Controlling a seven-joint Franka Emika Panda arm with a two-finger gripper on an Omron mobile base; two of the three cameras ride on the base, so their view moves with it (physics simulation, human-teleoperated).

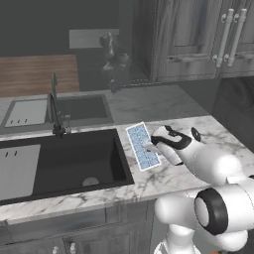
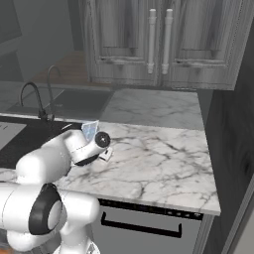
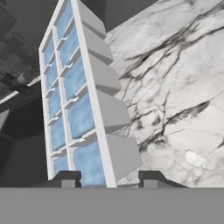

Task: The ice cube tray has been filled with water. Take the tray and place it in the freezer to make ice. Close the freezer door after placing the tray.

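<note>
My gripper (image 3: 109, 179) is shut on the middle of one long side of the ice cube tray (image 3: 72, 100). One finger presses its top face and the other the undersides of its cells. The white tray (image 1: 143, 147) hangs just above the marble counter (image 1: 198, 126) beside the sink, tipped on its long edge with its face towards the sink. The water (image 3: 81, 116) shows as pale blue glossy squares in two columns. From the right base view a corner of the tray (image 2: 90, 130) sticks up behind my hand. The freezer and its door are out of view.
A dark sink (image 1: 64, 163) with a black faucet (image 1: 54, 106) lies left of the tray. Grey wood-grain cabinets with pale bar handles (image 1: 228, 37) stand behind the counter. A dark tall panel (image 2: 233, 124) bounds the counter on the right, and a dishwasher front (image 2: 141, 223) sits below.
</note>
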